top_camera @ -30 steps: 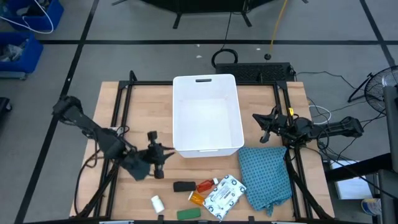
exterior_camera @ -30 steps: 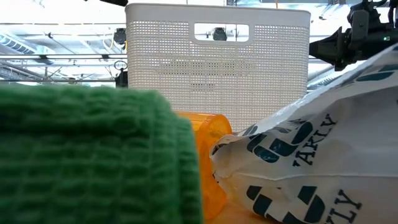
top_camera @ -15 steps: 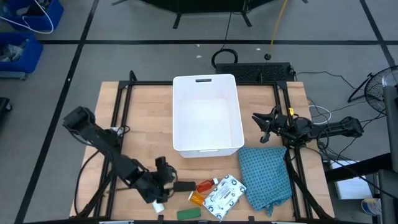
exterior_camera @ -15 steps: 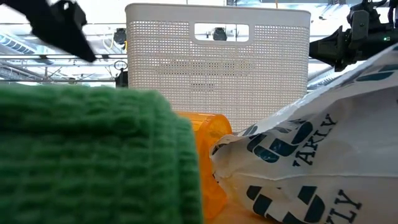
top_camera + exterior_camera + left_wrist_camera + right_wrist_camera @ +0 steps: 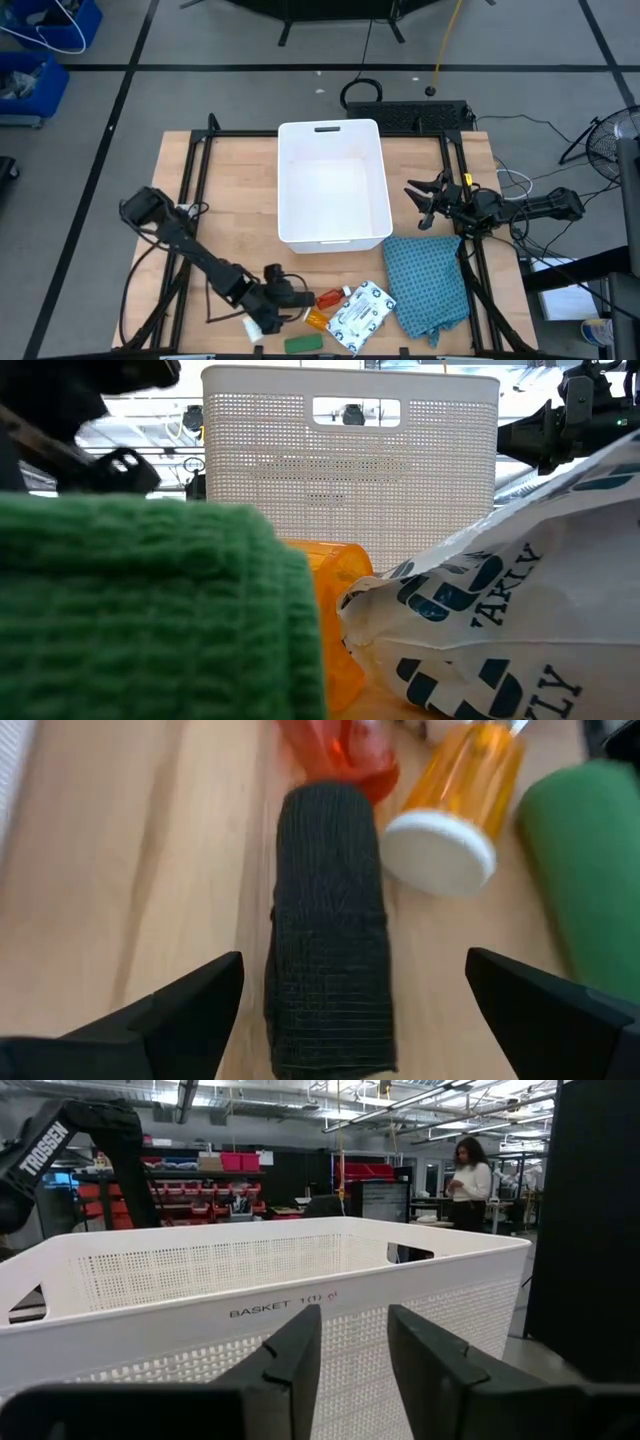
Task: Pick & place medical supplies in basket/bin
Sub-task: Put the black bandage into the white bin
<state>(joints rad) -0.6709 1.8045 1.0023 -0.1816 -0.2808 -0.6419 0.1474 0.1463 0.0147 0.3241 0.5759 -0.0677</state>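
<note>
Six small medical supplies lie at the table's near edge, none yet inside the large white perforated plastic basket [image 5: 333,190]. The left gripper [image 5: 350,1010] hangs low with its fingers spread wide on either side of the black ribbed wrap roll [image 5: 328,920], gripping nothing yet. Touching or just beside that roll lie the red bottle [image 5: 340,745] and the orange white-capped vial [image 5: 455,805]. A closing finger could well nudge the vial and send it rolling, since it lies so near. The right gripper [image 5: 352,1345], partly parted and empty, waits beside the basket, just beyond the teal waffle-weave cloth [image 5: 428,285].
</note>
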